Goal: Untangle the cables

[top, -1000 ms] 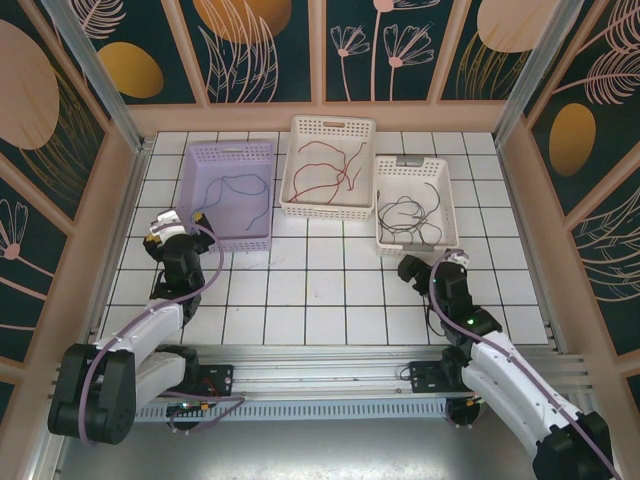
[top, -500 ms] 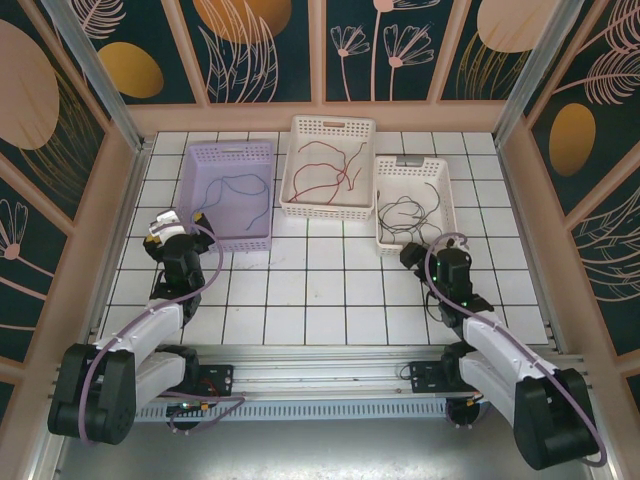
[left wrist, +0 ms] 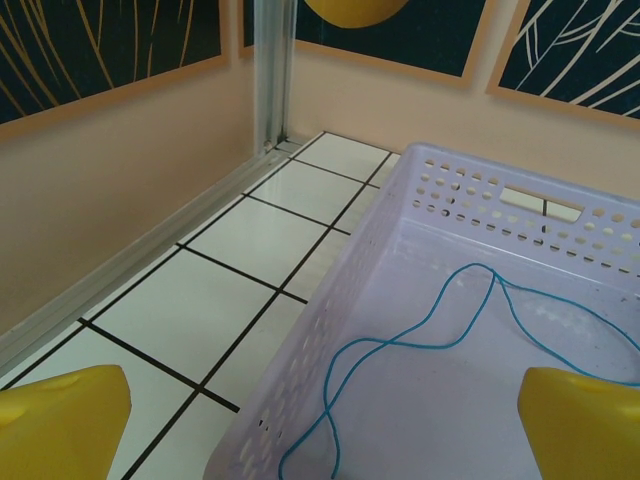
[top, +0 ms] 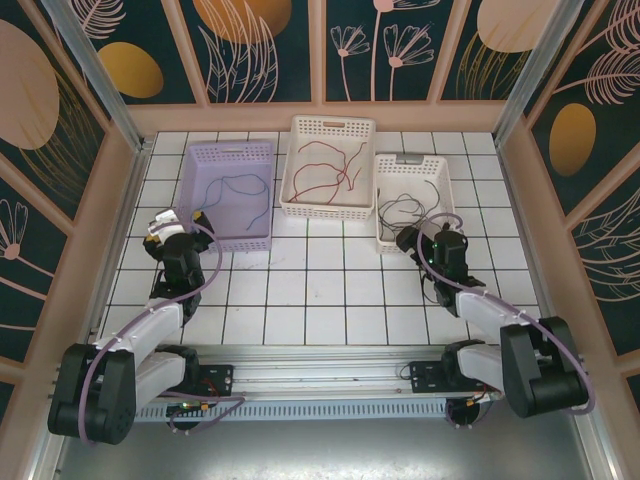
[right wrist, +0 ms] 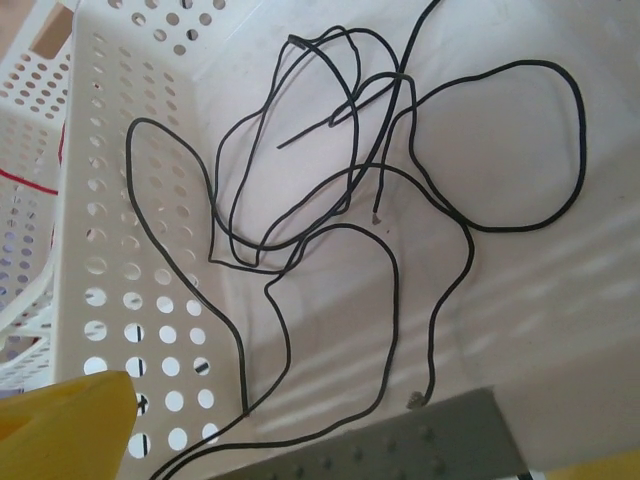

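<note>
A blue cable (left wrist: 420, 335) loops inside the lilac basket (left wrist: 400, 225) on white tiles (left wrist: 250, 235), the left claw (left wrist: 320, 430) spread wide.

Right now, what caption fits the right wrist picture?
Black cables lie looped in a white basket, beside a yellow fingertip.

Both arms same build: left arm (top: 150, 325) and right arm (top: 485, 312) have white link shells with black motor housings at the joints (fat black cylinder at each shoulder (top: 95, 385)). Lilac cable (top: 213, 262) runs loose along the outside of each. Left gripper (top: 177, 226) and right gripper (top: 428, 238) are black, with a white cap on the left one. Fingertips (left wrist: 60, 420) are yellow rounded pads.
</note>
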You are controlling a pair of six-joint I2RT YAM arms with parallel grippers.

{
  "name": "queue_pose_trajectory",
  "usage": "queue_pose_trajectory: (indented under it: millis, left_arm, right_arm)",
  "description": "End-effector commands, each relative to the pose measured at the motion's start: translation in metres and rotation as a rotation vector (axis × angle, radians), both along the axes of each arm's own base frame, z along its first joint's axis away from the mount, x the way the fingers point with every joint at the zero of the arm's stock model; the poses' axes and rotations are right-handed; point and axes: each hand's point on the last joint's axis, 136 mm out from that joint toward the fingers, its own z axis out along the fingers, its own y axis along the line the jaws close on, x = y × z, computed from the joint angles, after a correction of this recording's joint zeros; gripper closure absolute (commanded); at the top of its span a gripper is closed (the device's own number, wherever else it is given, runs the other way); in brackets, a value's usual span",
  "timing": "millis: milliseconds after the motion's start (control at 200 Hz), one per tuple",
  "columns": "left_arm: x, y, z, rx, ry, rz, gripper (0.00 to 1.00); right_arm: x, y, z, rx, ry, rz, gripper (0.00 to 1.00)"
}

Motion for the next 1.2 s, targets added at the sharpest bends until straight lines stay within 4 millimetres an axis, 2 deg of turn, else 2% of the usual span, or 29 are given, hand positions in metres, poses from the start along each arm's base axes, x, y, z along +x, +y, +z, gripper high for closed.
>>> queue_pose_trajectory:
  millis: [0,310,440,535,621,716,791,896,1061,1191]
  left_arm:
    - [0.005,0.001,0.011,-0.02,-0.033,0.006,0.01]
    - [0.007,-0.001,0.011,-0.025,-0.035,-0.006,0.01]
    - [0.006,-0.001,0.011,-0.025,-0.035,-0.005,0.01]
    - [0.007,-0.002,0.011,-0.025,-0.036,-0.009,0.01]
    - [0.007,-0.002,0.011,-0.024,-0.034,-0.011,0.01]
    - [0.006,-0.003,0.011,-0.013,-0.028,-0.02,0.01]
    - [0.005,-0.002,0.011,-0.001,-0.013,-0.018,0.01]
    - [0.002,-0.001,0.009,0.027,-0.002,-0.018,0.01]
    - [0.006,-0.006,-0.001,0.078,0.043,-0.061,0.01]
    - [0.008,-0.005,-0.01,0.098,0.06,-0.061,0.01]
  right_arm:
    - [0.027,0.002,0.029,0.019,-0.102,0.014,0.01]
    - [0.071,0.011,0.03,0.016,-0.099,0.066,0.01]
    - [0.085,0.006,0.031,0.003,-0.107,0.069,0.01]
    - [0.095,-0.005,0.042,-0.019,-0.145,0.065,0.01]
    - [0.097,-0.003,0.057,-0.056,-0.187,0.111,0.01]
    - [0.08,0.003,0.08,-0.1,-0.269,0.15,0.01]
    - [0.058,-0.004,0.092,-0.129,-0.324,0.133,0.01]
    - [0.026,-0.03,0.098,-0.216,-0.382,0.056,0.01]
    - [-0.013,-0.089,0.098,-0.329,-0.443,-0.173,0.01]
    - [-0.021,-0.1,0.096,-0.341,-0.491,-0.223,0.01]
